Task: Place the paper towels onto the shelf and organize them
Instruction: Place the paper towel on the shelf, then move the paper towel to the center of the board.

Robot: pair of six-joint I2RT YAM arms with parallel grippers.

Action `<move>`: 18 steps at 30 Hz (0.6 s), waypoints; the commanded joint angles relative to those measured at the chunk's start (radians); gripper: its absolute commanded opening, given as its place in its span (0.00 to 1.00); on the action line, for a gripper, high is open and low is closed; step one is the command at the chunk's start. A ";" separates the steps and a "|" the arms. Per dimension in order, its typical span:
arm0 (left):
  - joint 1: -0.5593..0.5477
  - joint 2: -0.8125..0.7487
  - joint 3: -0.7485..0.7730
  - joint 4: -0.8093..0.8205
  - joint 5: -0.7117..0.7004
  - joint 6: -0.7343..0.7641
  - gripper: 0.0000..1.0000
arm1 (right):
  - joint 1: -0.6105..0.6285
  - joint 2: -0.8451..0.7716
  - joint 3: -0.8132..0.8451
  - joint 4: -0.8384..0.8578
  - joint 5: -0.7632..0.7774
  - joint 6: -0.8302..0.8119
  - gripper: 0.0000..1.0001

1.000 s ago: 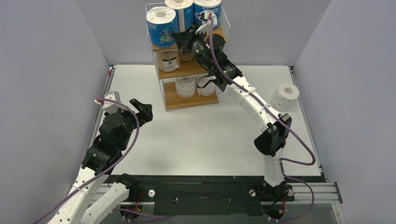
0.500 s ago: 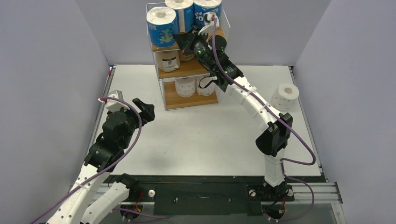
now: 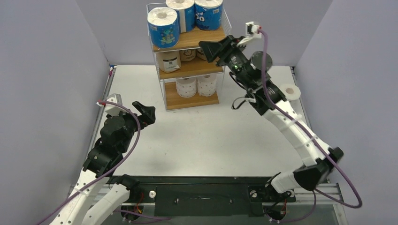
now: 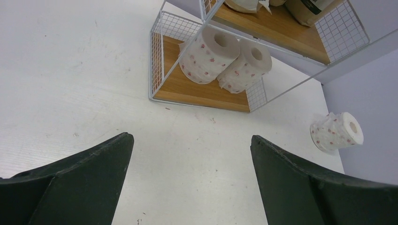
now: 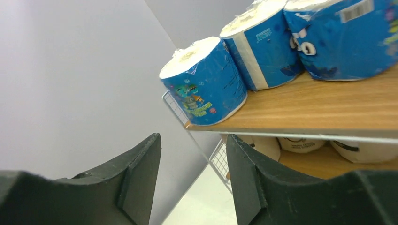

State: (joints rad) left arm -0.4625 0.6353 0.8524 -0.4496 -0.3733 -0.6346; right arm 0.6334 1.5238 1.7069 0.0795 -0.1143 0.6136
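The shelf point(image 3: 218, 34) stands at the back of the table. Three blue-wrapped paper towels point(image 3: 162, 26) point(image 5: 204, 82) sit on its top board, tan ones point(image 3: 170, 61) on the middle board, and two white ones point(image 3: 186, 86) point(image 4: 209, 56) on the bottom board. One more white roll point(image 3: 292, 91) point(image 4: 338, 131) lies loose on the table at the right, partly behind my right arm. My right gripper point(image 3: 204, 48) point(image 5: 192, 140) hovers open and empty in front of the right part of the shelf's top board. My left gripper point(image 3: 146, 110) point(image 4: 190, 140) is wide open and empty over the table, left front of the shelf.
The white table point(image 3: 206, 136) is enclosed by grey walls on the left, back and right. A purple cable point(image 3: 300, 136) trails along my right arm. The wire side panels point(image 4: 171, 28) of the shelf stand at its ends.
My right gripper has pulled back from the blue rolls to the right and its jaws have opened. My left gripper's jaws have spread a little wider.
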 commanded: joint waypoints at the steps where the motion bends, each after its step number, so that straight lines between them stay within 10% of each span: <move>1: 0.006 -0.026 -0.038 0.069 0.042 -0.019 0.98 | -0.010 -0.242 -0.199 0.041 0.113 -0.019 0.51; 13: 0.007 -0.013 -0.165 0.132 0.131 -0.166 0.96 | -0.055 -0.615 -0.650 -0.294 0.701 0.000 0.56; 18: 0.007 -0.021 -0.222 0.191 0.184 -0.211 0.96 | -0.248 -0.586 -0.694 -0.379 0.665 0.099 0.56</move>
State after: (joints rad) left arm -0.4625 0.6266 0.6537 -0.3721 -0.2485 -0.7883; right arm 0.5110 0.9157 1.0336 -0.1997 0.4850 0.6270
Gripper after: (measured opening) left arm 0.966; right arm 0.555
